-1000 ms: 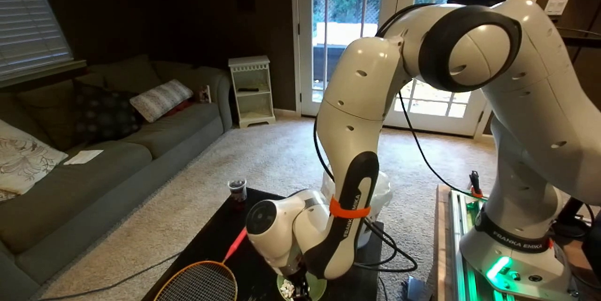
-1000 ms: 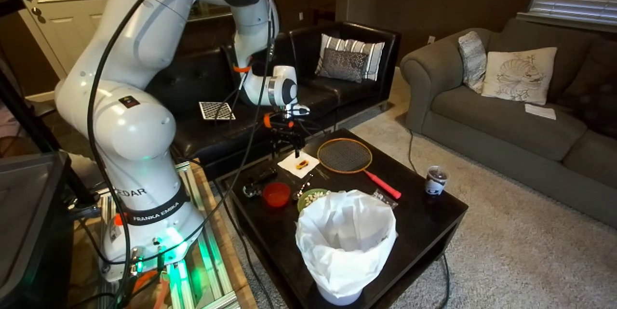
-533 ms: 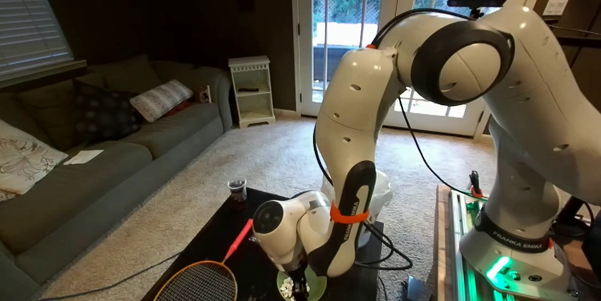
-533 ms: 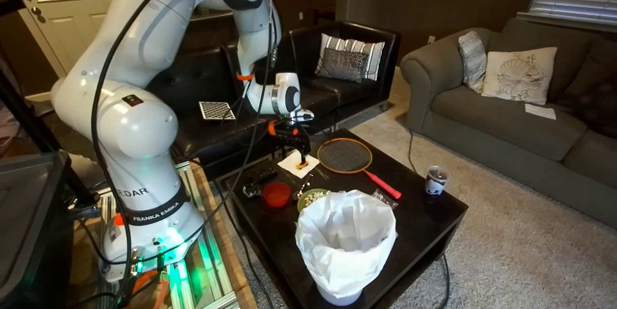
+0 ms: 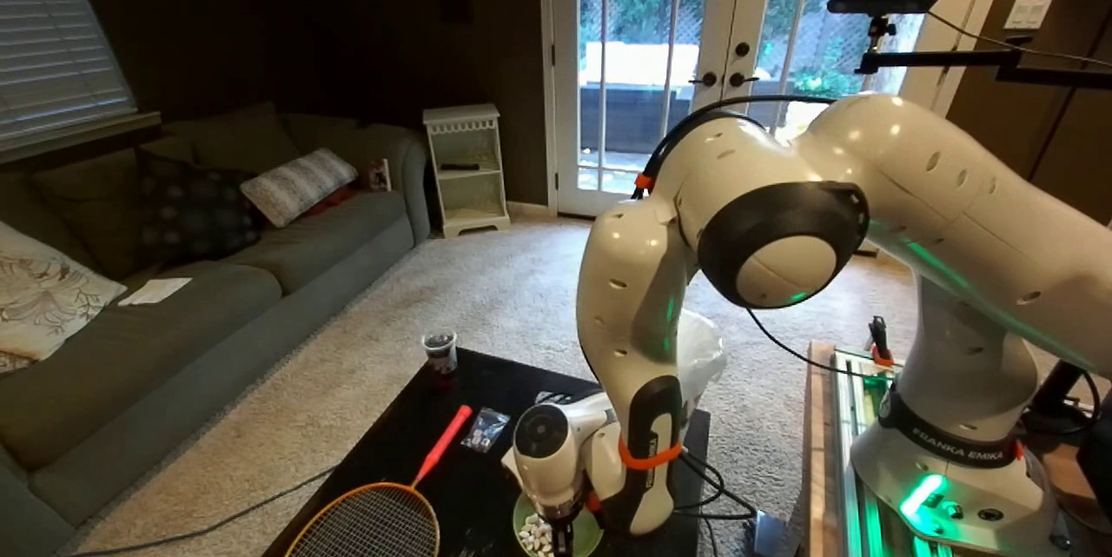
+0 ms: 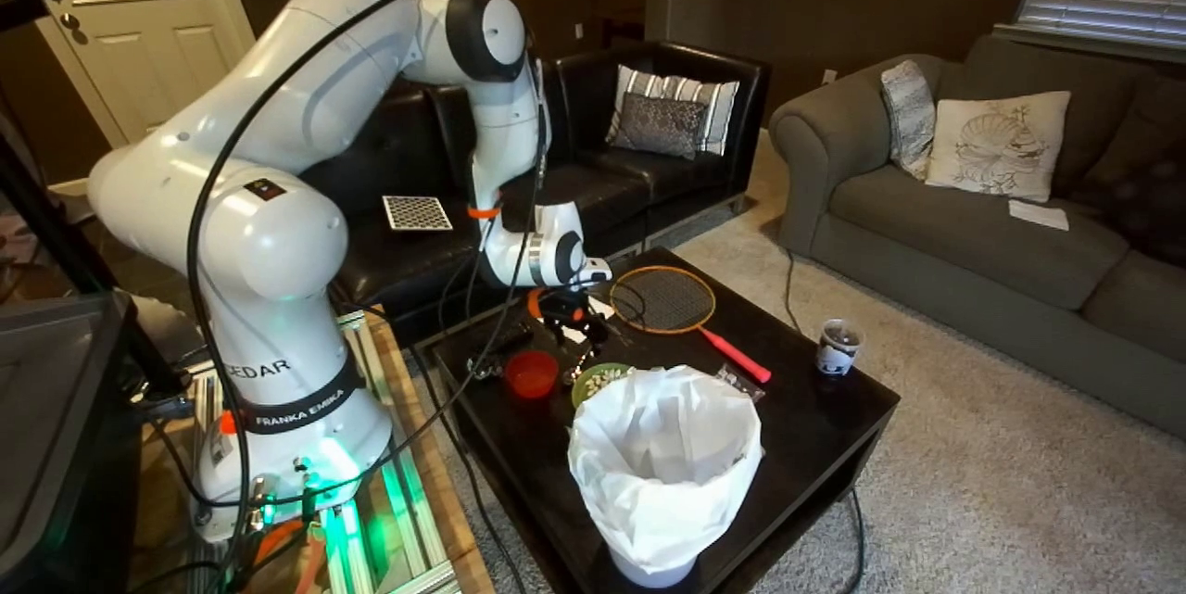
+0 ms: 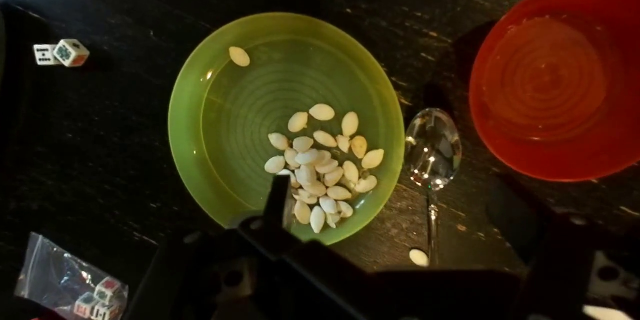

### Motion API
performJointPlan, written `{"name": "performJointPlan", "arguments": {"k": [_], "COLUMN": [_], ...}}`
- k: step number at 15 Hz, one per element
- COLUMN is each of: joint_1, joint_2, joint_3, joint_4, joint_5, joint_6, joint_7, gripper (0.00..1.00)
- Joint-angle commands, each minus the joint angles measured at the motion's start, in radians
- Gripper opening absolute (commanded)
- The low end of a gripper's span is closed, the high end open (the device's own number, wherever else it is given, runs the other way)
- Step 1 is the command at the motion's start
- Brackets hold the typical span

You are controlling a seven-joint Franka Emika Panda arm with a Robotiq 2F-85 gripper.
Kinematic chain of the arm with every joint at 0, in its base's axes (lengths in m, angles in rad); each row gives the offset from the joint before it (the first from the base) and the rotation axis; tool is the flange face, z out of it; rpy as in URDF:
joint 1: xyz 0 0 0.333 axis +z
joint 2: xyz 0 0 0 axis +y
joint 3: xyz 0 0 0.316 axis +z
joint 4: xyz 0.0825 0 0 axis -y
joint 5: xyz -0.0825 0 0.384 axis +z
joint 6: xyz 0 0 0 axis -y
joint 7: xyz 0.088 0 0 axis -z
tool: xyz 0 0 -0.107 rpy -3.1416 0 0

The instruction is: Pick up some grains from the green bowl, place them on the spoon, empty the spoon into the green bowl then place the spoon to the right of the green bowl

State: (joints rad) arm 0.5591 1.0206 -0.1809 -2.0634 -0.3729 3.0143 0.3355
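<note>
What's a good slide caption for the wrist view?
A spoon lies between the green bowl of pale seeds and a red bowl, open gripper in foreground.

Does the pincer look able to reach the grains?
Probably yes, after a small sideways shift: most grains lie uncovered in the green bowl, and the pincer is open, though it straddles the rim in the wrist view.

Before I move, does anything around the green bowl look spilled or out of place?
Yes: in the wrist view, one loose grain lies on the dark table beside the spoon's handle, outside the green bowl holding the heap, so it looks spilled. A whitish piece, cut off at lower right, I can't identify.
</note>
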Motion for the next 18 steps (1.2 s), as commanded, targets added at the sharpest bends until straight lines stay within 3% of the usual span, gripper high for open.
{"name": "performJointPlan", "arguments": {"k": [1, 6, 13, 14, 16, 18], "joint_1": [0.027, -0.03, -0.079, -0.083, -0.095, -0.1], "joint_2": [0.118, 0.219, 0.306, 0.315, 0.332, 0.343], "joint_3": [-0.029, 0.005, 0.016, 0.016, 0.02, 0.021], "joint_4": [0.093, 0.211, 0.331, 0.343, 0.363, 0.377], "joint_5": [0.091, 0.16, 0.174, 0.174, 0.175, 0.175], "joint_6": [0.039, 0.035, 0.014, 0.012, 0.01, 0.008], "joint_7": [-0.049, -0.123, -0.178, -0.182, -0.191, -0.195], "gripper": [1.0, 1.0, 0.98, 0.77, 0.72, 0.57]}}
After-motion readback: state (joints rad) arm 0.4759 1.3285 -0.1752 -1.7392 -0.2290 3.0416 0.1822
